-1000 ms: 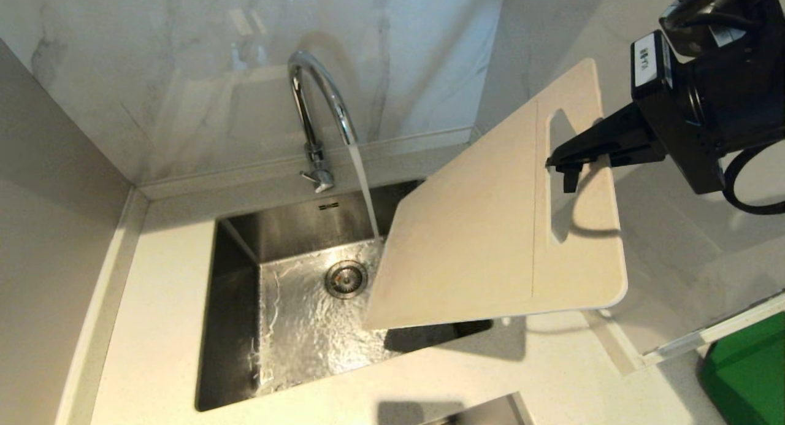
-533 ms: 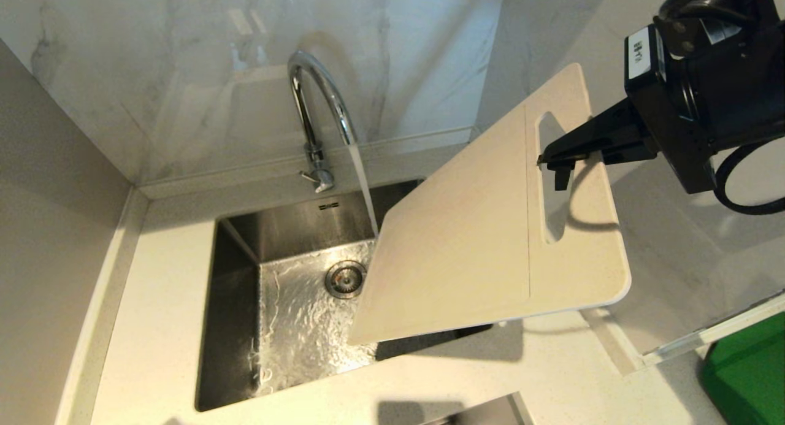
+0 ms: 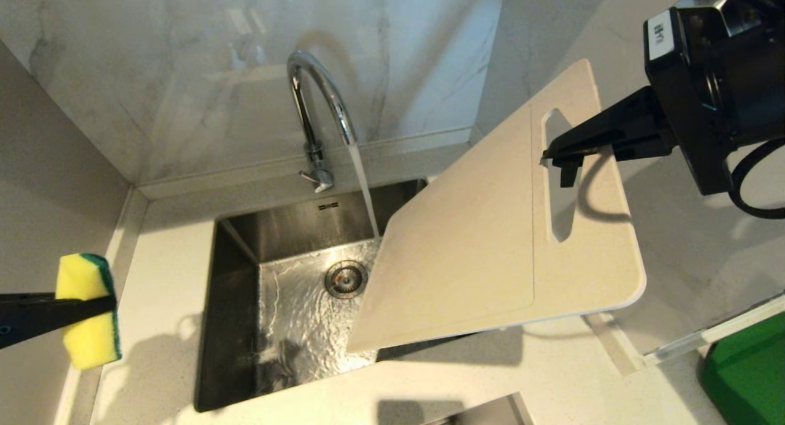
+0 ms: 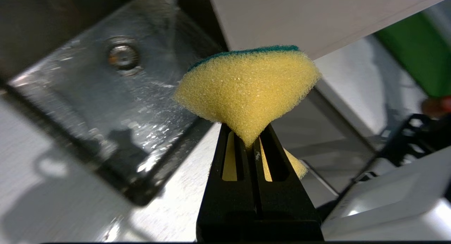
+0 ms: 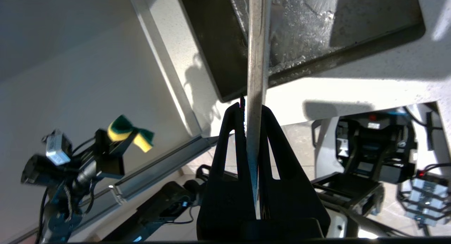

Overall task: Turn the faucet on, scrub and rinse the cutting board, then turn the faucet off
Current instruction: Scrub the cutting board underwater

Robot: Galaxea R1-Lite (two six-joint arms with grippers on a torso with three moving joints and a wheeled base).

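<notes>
Newly arrived left gripper (image 3: 104, 303), sponge (image 3: 86, 308)

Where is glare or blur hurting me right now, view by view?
Head view: sharp; wet sink floor glints, cutting board casts a hard shadow on the counter. Left wrist view: sponge crisp, sink and background soft. Right wrist view: the counter is blown out white beside the board's edge, and the left tool sits dim and small.

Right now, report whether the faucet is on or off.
On. A stream of water falls from the faucet spout into the sink, whose floor is wet and rippling.
</notes>
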